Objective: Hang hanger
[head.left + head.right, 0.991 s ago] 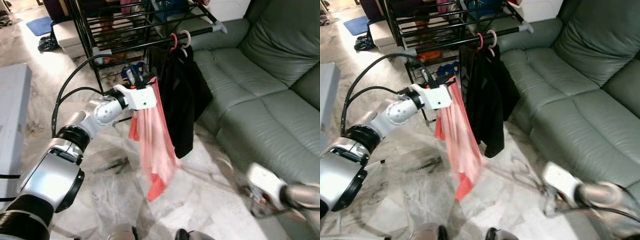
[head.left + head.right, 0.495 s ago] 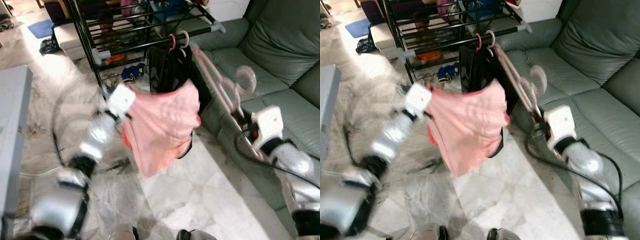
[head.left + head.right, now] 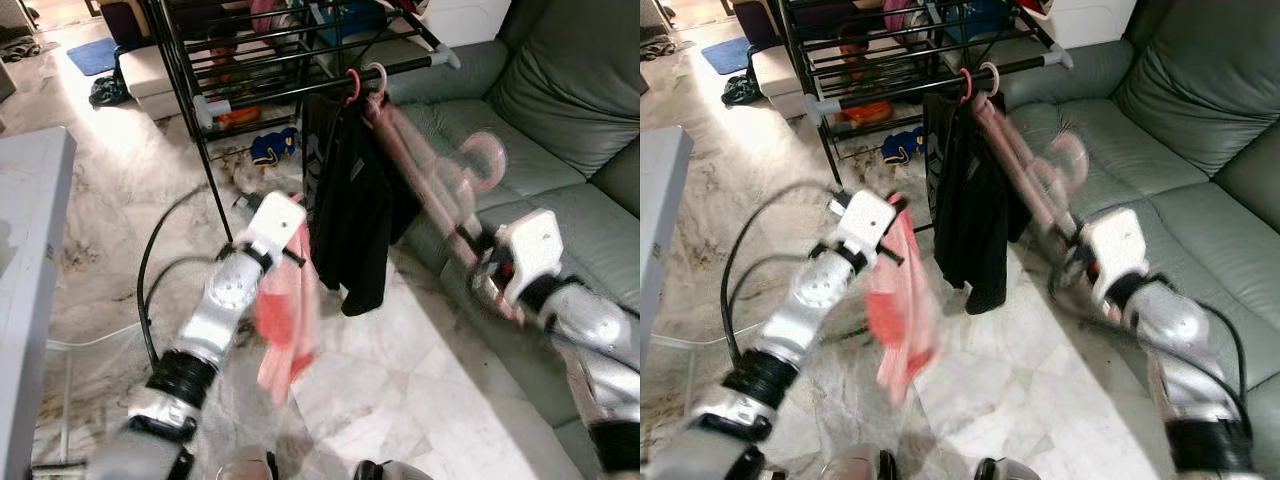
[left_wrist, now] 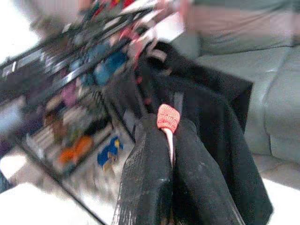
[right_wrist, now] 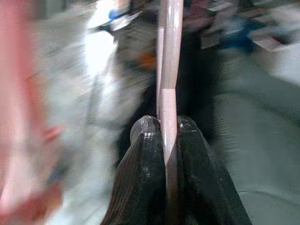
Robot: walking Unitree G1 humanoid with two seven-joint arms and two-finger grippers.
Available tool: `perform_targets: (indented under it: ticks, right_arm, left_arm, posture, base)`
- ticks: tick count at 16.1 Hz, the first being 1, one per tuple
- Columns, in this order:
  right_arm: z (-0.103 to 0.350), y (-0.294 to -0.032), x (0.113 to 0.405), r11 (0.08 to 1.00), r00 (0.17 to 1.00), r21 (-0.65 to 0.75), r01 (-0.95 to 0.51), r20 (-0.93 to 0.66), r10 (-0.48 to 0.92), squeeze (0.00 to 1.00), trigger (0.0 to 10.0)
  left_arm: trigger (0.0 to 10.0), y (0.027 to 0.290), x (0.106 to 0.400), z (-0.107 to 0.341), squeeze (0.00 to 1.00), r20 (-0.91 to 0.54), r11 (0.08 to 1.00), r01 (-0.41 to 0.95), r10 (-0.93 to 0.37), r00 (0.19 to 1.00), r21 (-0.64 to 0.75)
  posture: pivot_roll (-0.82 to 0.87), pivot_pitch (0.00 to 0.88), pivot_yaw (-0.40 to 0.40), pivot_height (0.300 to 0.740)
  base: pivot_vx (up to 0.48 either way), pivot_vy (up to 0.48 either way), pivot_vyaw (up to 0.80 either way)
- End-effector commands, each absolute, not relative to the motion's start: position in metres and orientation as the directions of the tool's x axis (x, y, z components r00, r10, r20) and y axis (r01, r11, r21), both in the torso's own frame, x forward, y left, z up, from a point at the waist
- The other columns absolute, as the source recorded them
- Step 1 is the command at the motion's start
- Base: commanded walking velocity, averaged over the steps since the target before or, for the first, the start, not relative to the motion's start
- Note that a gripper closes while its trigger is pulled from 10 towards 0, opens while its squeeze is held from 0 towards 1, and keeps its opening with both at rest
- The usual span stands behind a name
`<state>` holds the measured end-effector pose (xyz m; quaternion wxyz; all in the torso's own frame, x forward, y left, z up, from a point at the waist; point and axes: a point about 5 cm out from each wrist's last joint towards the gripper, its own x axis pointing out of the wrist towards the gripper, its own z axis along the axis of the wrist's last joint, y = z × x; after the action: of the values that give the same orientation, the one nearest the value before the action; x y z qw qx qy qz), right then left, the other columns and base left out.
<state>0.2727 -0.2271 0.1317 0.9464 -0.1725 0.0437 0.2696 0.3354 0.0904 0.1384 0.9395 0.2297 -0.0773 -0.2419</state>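
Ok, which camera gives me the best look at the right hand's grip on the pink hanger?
The right wrist view: the pink hanger runs straight between the right hand's two black fingers, clamped at close range. The eye views show the whole hanger blurred, slanting from that hand up toward the rack rail, but the grip itself is hidden there.

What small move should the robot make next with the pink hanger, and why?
Probably lift the right gripper a little up and toward the black rack bar. It is shut on the pink hanger, whose hook hangs in the air over the sofa, below the bar and off to its side. The left gripper holds the pink cloth apart.
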Motion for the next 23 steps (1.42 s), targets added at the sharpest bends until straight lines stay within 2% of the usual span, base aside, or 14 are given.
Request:
perform_targets:
  ticks: [1,2,4,6,8,11,16,23]
  right_arm:
    - [0.128,-0.221,0.267,0.744,0.795,-0.281,-0.606,-0.226,0.563,0.0,10.0]
    - [0.122,-0.225,0.257,0.682,0.723,-0.245,-0.689,-0.312,0.617,0.0,10.0]
    - [0.124,-0.231,0.253,0.663,0.69,-0.214,-0.717,-0.349,0.634,0.0,10.0]
    - [0.129,-0.241,0.247,0.63,0.637,-0.168,-0.758,-0.398,0.66,0.0,10.0]
    - [0.134,-0.247,0.243,0.613,0.607,-0.137,-0.778,-0.418,0.676,0.0,10.0]
    - [0.14,-0.251,0.237,0.584,0.558,-0.097,-0.806,-0.452,0.696,0.0,10.0]
    - [0.145,-0.255,0.229,0.558,0.509,-0.05,-0.828,-0.484,0.712,0.0,10.0]
    - [0.145,-0.256,0.22,0.523,0.441,0.009,-0.852,-0.526,0.727,0.0,10.0]
  left_arm:
    - [10.0,0.088,0.338,0.153,0.0,0.056,0.74,0.433,-0.533,0.844,0.515]
    - [10.0,0.088,0.335,0.16,0.0,-0.003,0.572,0.52,-0.671,0.741,0.635]
    - [10.0,0.092,0.332,0.161,0.0,-0.063,0.455,0.556,-0.732,0.678,0.696]
    - [10.0,0.104,0.331,0.153,0.0,-0.183,0.272,0.582,-0.776,0.604,0.766]
    - [10.0,0.113,0.333,0.149,0.0,-0.252,0.184,0.588,-0.775,0.58,0.787]
    - [10.0,0.122,0.34,0.148,0.0,-0.313,0.107,0.592,-0.767,0.561,0.799]
    - [10.0,0.129,0.347,0.144,0.0,-0.361,0.035,0.577,-0.749,0.556,0.816]
    - [10.0,0.136,0.35,0.139,0.0,-0.384,0.018,0.58,-0.733,0.562,0.814]
  posture:
    - [-0.03,0.033,0.0,0.74]
    - [-0.03,0.031,0.003,0.74]
    - [-0.02,0.033,0.004,0.74]
    - [-0.03,0.034,0.007,0.74]
    - [-0.03,0.036,0.009,0.74]
    - [-0.03,0.034,0.011,0.74]
    - [-0.04,0.03,0.012,0.74]
    - [-0.04,0.028,0.014,0.74]
  base:
    - [0.0,0.0,0.0]
    - [0.0,0.0,0.0]
    - [0.0,0.0,0.0]
    - [0.0,0.0,0.0]
    - [0.0,0.0,0.0]
    - [0.0,0.0,0.0]
    - [0.0,0.0,0.0]
    - [0.0,0.0,0.0]
